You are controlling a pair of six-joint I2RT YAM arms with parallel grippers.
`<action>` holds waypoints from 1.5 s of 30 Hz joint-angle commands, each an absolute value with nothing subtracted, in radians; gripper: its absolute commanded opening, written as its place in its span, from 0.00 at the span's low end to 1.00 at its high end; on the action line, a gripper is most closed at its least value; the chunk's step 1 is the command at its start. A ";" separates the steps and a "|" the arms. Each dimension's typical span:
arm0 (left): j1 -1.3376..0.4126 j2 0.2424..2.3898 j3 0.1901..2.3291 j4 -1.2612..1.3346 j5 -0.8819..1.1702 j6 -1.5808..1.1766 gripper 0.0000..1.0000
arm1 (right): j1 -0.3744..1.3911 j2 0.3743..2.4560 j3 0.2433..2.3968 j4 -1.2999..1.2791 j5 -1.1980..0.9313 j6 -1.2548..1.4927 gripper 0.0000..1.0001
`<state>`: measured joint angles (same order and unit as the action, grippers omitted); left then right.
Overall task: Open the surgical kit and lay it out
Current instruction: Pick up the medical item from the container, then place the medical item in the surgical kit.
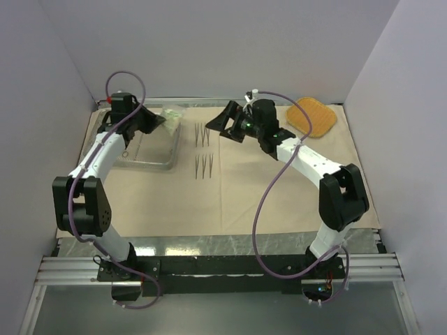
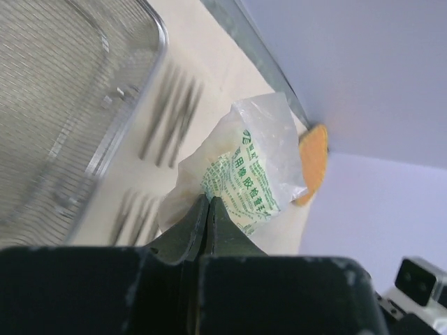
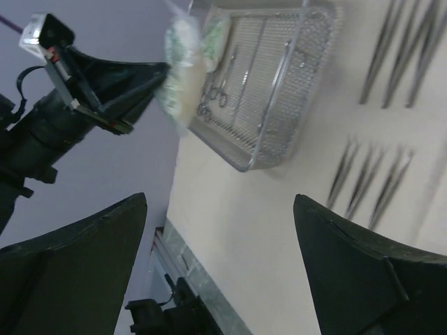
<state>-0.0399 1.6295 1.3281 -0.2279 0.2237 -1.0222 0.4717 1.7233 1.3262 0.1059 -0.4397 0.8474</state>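
The left fingers (image 2: 207, 209) pinch a green-white packet (image 2: 253, 173) over the far right corner of the wire-mesh tray (image 1: 147, 166). The right fingers (image 1: 227, 125) stand wide, empty, above the beige cloth (image 1: 279, 199).

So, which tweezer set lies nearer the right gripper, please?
The far set, just left of the right gripper; the near set lies farther from it.

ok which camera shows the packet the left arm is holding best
Left wrist: the packet fills mid-frame, green print sharp, pinched in the shut left end effector. Top external shows it only as a small pale blob at the far edge of the tray. Right wrist shows it side-on and blurred.
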 commanded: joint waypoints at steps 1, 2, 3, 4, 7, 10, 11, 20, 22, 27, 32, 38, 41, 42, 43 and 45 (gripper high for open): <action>-0.127 1.604 1.319 -0.150 0.256 -1.107 0.01 | 0.506 1.755 1.381 0.224 -0.503 0.937 0.90; -0.139 1.606 1.313 -0.141 0.258 -1.123 0.01 | 0.514 1.767 1.382 0.225 -0.503 0.939 0.89; -0.162 1.611 1.310 -0.134 0.261 -1.130 0.01 | 0.518 1.772 1.387 0.221 -0.496 0.940 0.89; -0.172 1.614 1.307 -0.124 0.264 -1.141 0.01 | 0.520 1.781 1.390 0.212 -0.488 0.943 0.88; -0.209 1.624 1.310 -0.115 0.265 -1.147 0.01 | 0.528 1.787 1.384 0.195 -0.465 0.948 0.87; -0.247 1.634 1.325 -0.121 0.247 -1.134 0.01 | 0.531 1.787 1.378 0.190 -0.453 0.948 0.86; -0.256 1.634 1.333 -0.121 0.242 -1.129 0.01 | 0.532 1.787 1.379 0.183 -0.439 0.945 0.86; -0.317 1.632 1.332 -0.113 0.235 -1.121 0.01 | 0.543 1.819 1.399 0.143 -0.388 0.937 0.80; -0.327 1.628 1.332 -0.115 0.229 -1.117 0.01 | 0.542 1.822 1.396 0.147 -0.385 0.940 0.74; -0.333 1.608 1.310 -0.124 0.201 -1.086 0.03 | 0.543 1.813 1.387 0.144 -0.376 0.904 0.36; -0.331 1.588 1.325 -0.191 0.128 -0.970 0.24 | 0.528 1.815 1.397 0.101 -0.431 0.809 0.13; -0.324 1.525 1.367 -0.304 -0.066 -0.729 0.48 | 0.414 1.870 1.462 -0.085 -0.567 0.589 0.09; -0.318 1.476 1.364 -0.360 -0.144 -0.622 0.51 | 0.339 1.919 1.534 -0.237 -0.607 0.436 0.09; -0.316 1.450 1.362 -0.392 -0.158 -0.595 0.51 | 0.327 1.936 1.566 -0.285 -0.609 0.348 0.09; -0.316 1.437 1.352 -0.408 -0.196 -0.557 0.52 | 0.304 1.974 1.630 -0.332 -0.604 0.306 0.09; -0.316 1.387 1.330 -0.434 -0.224 -0.523 0.52 | 0.282 2.017 1.690 -0.441 -0.617 0.212 0.09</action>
